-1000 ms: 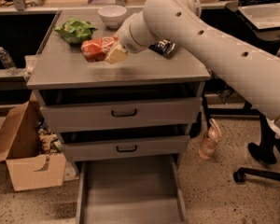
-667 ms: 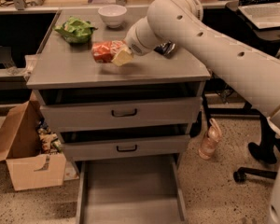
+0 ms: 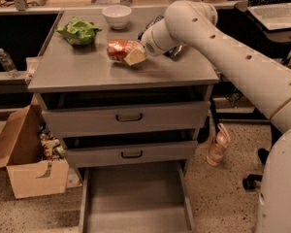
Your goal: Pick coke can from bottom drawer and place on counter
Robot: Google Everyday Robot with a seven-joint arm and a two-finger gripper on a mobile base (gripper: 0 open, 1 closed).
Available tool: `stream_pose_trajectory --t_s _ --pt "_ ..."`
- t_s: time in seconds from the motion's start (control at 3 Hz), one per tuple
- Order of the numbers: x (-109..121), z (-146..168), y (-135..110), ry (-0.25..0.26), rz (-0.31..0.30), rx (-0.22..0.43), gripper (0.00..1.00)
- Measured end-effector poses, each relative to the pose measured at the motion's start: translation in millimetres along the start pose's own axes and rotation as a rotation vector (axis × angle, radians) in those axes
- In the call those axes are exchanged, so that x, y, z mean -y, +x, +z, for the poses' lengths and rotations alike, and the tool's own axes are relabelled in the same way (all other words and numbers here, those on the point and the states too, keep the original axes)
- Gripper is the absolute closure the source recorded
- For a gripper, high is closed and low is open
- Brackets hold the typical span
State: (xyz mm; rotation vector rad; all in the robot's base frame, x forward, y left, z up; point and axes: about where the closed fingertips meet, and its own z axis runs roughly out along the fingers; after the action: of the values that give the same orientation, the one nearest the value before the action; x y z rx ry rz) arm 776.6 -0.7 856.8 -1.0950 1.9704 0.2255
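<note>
The coke can (image 3: 116, 49) is red-orange and lies tilted on its side in my gripper (image 3: 129, 55), low over the middle of the grey counter (image 3: 87, 75). I cannot tell whether the can touches the counter. The gripper is opening around the can, and one pale finger (image 3: 136, 57) shows at the can's right end. My white arm reaches in from the right. The bottom drawer (image 3: 136, 203) is pulled out at the foot of the cabinet, and its flat grey tray is bare.
A green crumpled bag (image 3: 78, 30) and a white bowl (image 3: 117, 16) sit at the back of the counter. A dark object (image 3: 173, 52) lies behind my wrist. On the floor, a cardboard box (image 3: 24, 164) stands left and a pinkish bottle (image 3: 218, 144) right.
My gripper has carried the can a little to the right over the counter. The drawers and other objects have not moved.
</note>
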Motion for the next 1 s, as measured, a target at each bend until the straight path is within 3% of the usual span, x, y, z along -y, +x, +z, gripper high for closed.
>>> stream_pose_trajectory --t_s 1.0 --pt "2.0 0.6 -0.2 0.001 0.006 0.003 0.10"
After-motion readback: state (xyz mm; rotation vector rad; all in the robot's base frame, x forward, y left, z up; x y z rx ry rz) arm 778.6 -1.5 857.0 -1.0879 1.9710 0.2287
